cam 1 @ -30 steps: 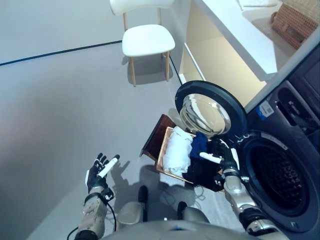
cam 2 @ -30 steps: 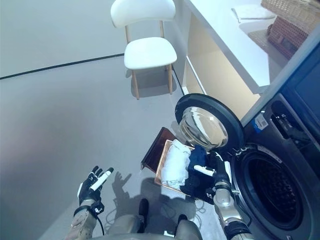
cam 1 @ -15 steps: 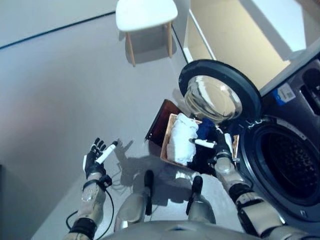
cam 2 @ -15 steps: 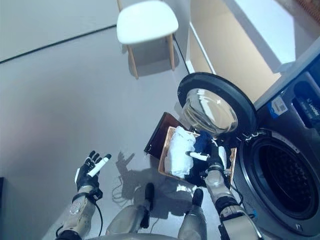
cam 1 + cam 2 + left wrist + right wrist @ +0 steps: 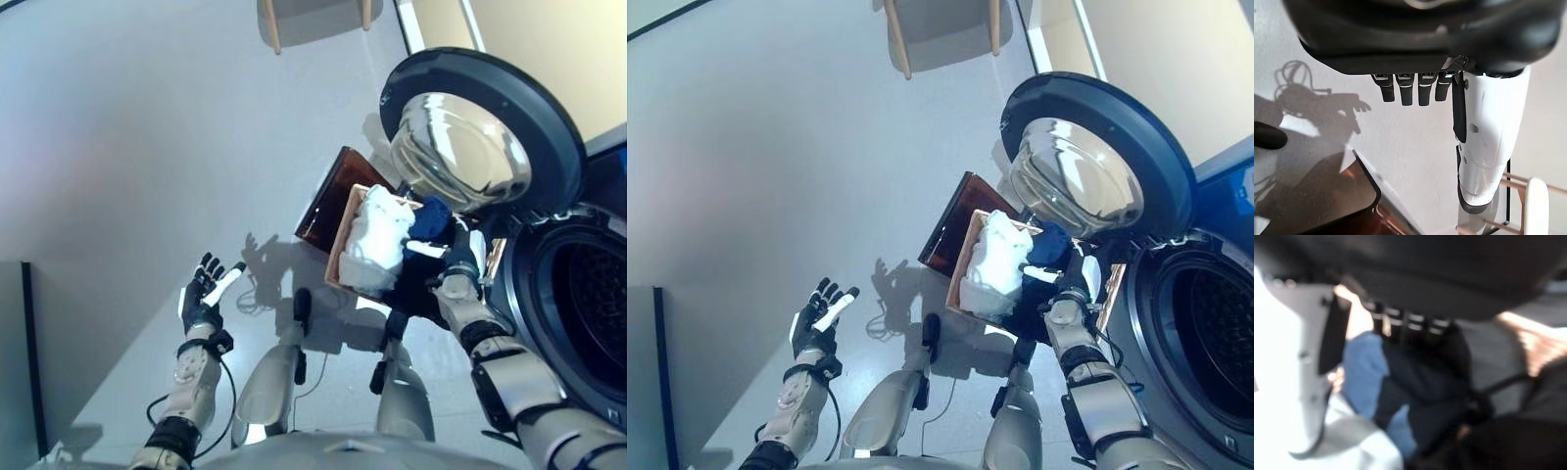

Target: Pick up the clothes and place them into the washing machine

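Note:
A wooden basket (image 5: 336, 262) of clothes stands on a dark brown stool before the washing machine's open drum (image 5: 588, 323). It holds a white cloth (image 5: 377, 235), a blue cloth (image 5: 428, 217) and dark clothes (image 5: 416, 294). My right hand (image 5: 458, 262) hovers open just above the blue and dark clothes, its white thumb out to the side. The right wrist view shows its straight fingers (image 5: 1400, 323) over the blue cloth (image 5: 1364, 377), holding nothing. My left hand (image 5: 204, 296) is raised open over bare floor to the left, empty, with fingers (image 5: 1410, 90) straight.
The round washer door (image 5: 480, 127) hangs open above the basket. A dark brown stool top sticks out from under the basket's left side. A white chair's legs (image 5: 269, 24) show at the back, a pale cabinet (image 5: 549, 39) at the back right, a dark edge (image 5: 15, 362) at far left.
The camera has tipped down and nearer, so the whole picture shifted. The right hand stays above the clothes in the basket; the left hand stays raised and open.

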